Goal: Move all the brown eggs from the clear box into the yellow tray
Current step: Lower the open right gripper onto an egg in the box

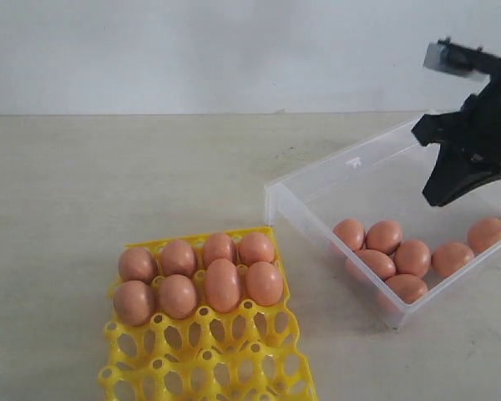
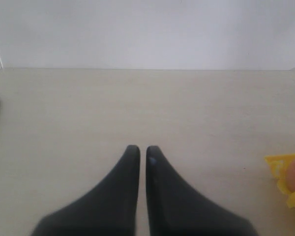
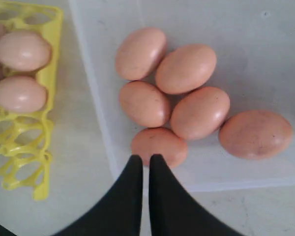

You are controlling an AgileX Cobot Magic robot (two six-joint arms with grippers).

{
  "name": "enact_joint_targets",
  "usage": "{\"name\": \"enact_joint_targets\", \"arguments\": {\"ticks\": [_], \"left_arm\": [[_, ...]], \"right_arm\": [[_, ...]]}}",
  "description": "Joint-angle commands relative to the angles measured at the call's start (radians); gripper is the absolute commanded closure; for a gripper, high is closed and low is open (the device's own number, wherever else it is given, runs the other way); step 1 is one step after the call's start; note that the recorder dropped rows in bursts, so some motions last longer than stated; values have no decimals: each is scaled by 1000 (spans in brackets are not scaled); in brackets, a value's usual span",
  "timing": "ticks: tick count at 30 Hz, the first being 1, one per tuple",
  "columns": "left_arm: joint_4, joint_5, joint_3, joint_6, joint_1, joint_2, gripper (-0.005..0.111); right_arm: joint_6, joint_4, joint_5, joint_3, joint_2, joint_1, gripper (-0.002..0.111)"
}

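Brown eggs [image 1: 412,257]: eight show in the clear box [image 1: 317,200], loose on its flat floor and bunched toward the near wall, several touching, likely because nothing there stops a smooth oval from rolling. Eight more [image 1: 178,296] sit in the yellow tray [image 1: 209,351], filling the two far rows; the lattice cups and raised pegs keep each one apart and steady. The nearer cups stand open, so you are about halfway. Shells are matt reddish-brown with fine speckling, the box is thin see-through plastic with low walls, and the tray is glossy. Your right hand [image 3: 142,162] hangs over the box cluster, closed and carrying nothing. It would need to open before a pick. Your left hand [image 2: 139,150] is closed and empty too, over the bare, pale bench [image 1: 108,184] beside the tray.
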Motion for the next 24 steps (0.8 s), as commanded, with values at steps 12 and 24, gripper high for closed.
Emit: {"name": "enact_joint_targets", "arguments": {"ticks": [12, 24], "left_arm": [[-5, -7, -1, 7, 3, -2, 103], [-5, -7, -1, 7, 3, -2, 103]], "right_arm": [[-75, -32, -127, -60, 272, 1, 54], [8, 156, -204, -60, 277, 18, 46]]}}
